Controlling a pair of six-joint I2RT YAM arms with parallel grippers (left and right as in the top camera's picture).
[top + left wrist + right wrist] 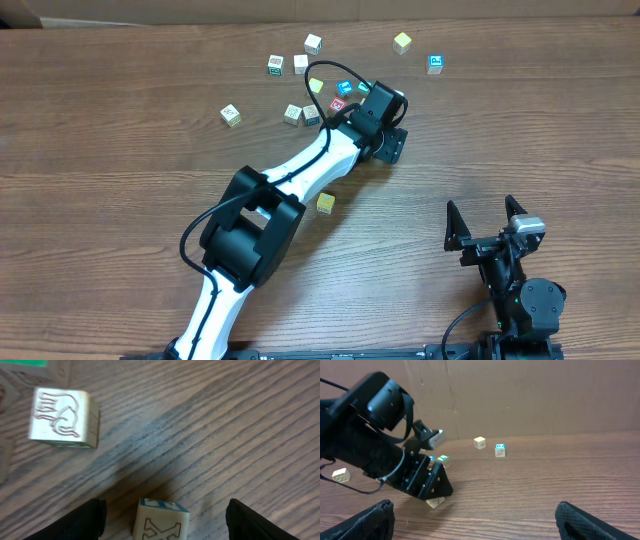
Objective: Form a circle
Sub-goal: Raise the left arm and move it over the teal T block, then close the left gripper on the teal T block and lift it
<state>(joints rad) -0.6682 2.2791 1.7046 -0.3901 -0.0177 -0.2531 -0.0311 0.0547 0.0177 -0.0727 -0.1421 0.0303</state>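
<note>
Left gripper: jaws spread wide, gripping nothing. A lettered cube stands between the fingers, clear of both.
Right gripper: jaws fully apart, empty, at the near right of the table.
The circle: tight cube cluster at far centre, just beside the left gripper.

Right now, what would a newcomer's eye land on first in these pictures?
The white and black left arm stretches diagonally across the wooden table to a cluster of small cubes near the far edge. In its wrist view, the open fingers straddle one lettered cube without touching it. The right gripper sits wide open at the near right.
</note>
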